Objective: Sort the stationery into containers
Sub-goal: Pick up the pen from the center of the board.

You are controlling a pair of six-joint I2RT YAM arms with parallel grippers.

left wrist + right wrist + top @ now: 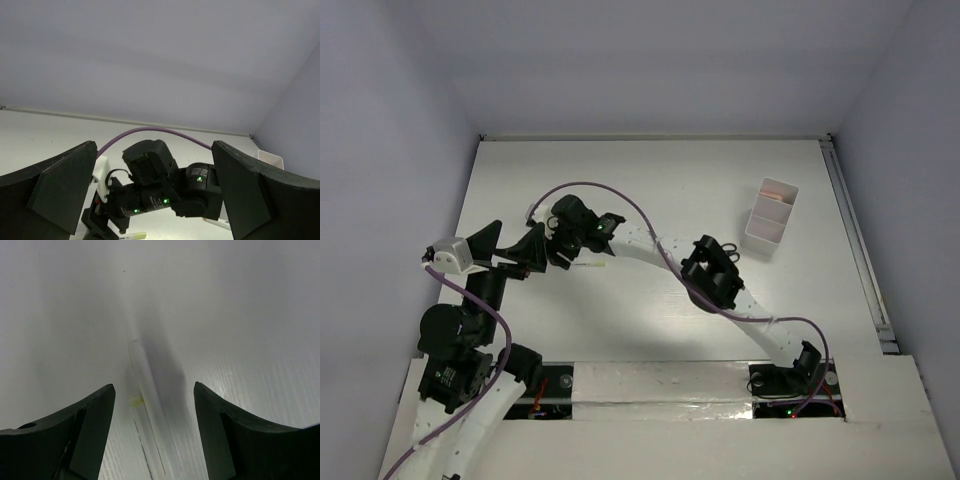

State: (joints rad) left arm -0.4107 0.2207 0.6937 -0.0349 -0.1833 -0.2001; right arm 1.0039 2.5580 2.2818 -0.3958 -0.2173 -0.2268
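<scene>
Item: thin pale stick point(144, 390), translucent, with a yellow mark partway along it. It lies flat on the white desk point(670, 180), left of centre and just in front of the right arm's wrist. In the right wrist view it runs lengthwise up the middle of the frame, casting a soft grey shadow to its right.

Right claw point(152, 390): released, with its two dark fingers point(90, 425) spread to either side of the stick. The view does not show them touching it. The arm reaches from its base at the near right across to the left half of the desk.

Left claw point(510, 250): released, with its black fingers wide apart and nothing between them. It sits just left of the right claw and faces it. The left wrist view looks straight at the right arm's wrist, where small green lights show. A yellow tip of the stick shows at the bottom edge of that view.

Container point(768, 222): white boxy cup, upright at the far right of the desk, well apart from the stick and both claws. It has a pinkish-orange inner flap point(778, 188) at its far side.

Purple cable point(620, 200): arches over the right arm's forearm.
</scene>
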